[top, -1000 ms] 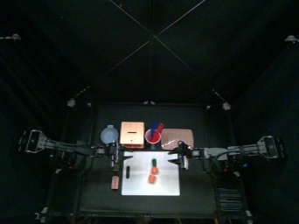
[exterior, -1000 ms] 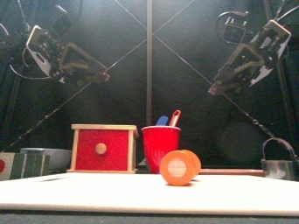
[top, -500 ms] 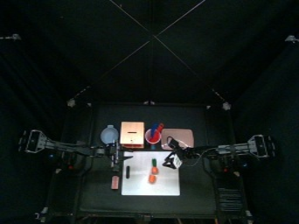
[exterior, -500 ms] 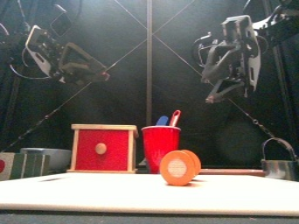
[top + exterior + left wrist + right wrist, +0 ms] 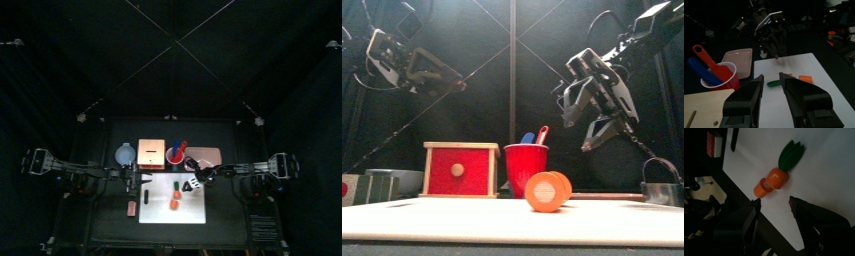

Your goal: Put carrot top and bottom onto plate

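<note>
You are holding the right gripper [image 5: 774, 213] with jaws standing wide apart above the carrot [image 5: 774, 175], near the white mat's [image 5: 827, 173] middle. Closing off-centre is risking splitting or rolling it. The left gripper [image 5: 772, 90] is resting, jaws parted and empty.

In the front view, the right gripper [image 5: 599, 128] hangs mid-right with jaws spread, while the left gripper [image 5: 460, 86], also parted, rests upper left.

From the front, the orange carrot chunk [image 5: 548, 190] hides its green top behind it. The plate [image 5: 609, 197] shows only as a thin edge-on sliver there. A metal cup [image 5: 660, 183] is cut off by that picture's side edge.
</note>
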Motion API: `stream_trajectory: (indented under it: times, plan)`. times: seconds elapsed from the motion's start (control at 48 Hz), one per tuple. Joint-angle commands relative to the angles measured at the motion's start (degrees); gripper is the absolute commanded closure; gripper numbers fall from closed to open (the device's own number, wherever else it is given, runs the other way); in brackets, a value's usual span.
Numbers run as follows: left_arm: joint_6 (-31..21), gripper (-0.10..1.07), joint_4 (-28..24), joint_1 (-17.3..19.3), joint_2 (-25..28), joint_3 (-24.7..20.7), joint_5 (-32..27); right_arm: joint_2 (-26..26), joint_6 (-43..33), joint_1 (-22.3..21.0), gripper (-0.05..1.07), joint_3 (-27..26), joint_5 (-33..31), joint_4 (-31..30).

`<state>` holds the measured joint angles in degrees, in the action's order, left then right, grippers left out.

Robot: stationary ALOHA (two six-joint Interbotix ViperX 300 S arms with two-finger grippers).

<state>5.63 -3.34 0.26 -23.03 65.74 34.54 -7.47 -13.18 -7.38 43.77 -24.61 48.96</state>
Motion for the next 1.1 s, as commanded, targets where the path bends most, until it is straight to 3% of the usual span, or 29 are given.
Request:
stream_trajectory:
  times: [0.0,0.083,0.354,0.479,0.646,0.792,0.896,1.083]
  plan:
    - [0.09,0.25,-0.09,-0.18,-0.26,-0.62,0.35,0.0,0.09,-0.53,0.05,-1.76,-1.49,0.88]
    - [0.09,0.25,-0.18,-0.18,-0.35,-0.62,0.35,1.41,0.0,-1.05,0.0,-2.02,-2.11,2.29]
    - [0.09,0.25,-1.58,0.0,-0.44,0.09,0.35,7.29,-0.09,-1.05,0.0,-7.29,-1.05,6.59]
    - [0.09,0.25,-2.02,0.09,-0.79,0.18,0.35,8.0,-4.31,-0.88,0.01,-9.32,-2.81,4.39]
    - [0.09,0.25,-2.81,0.09,-1.05,-0.09,0.35,5.36,-18.28,-1.58,0.01,-11.6,-11.78,-13.8]
    - [0.09,0.25,-2.9,0.09,-1.05,-0.18,0.35,5.1,-36.65,0.44,0.01,-14.94,-15.56,-32.34]
    - [0.09,0.25,-2.99,0.09,-0.97,0.0,0.35,6.06,-45.7,3.96,0.01,-16.61,-16.17,-38.94]
    - [0.09,0.25,-2.99,0.09,-1.05,0.09,0.35,9.05,-56.16,8.88,0.01,-18.63,-16.08,-42.8]
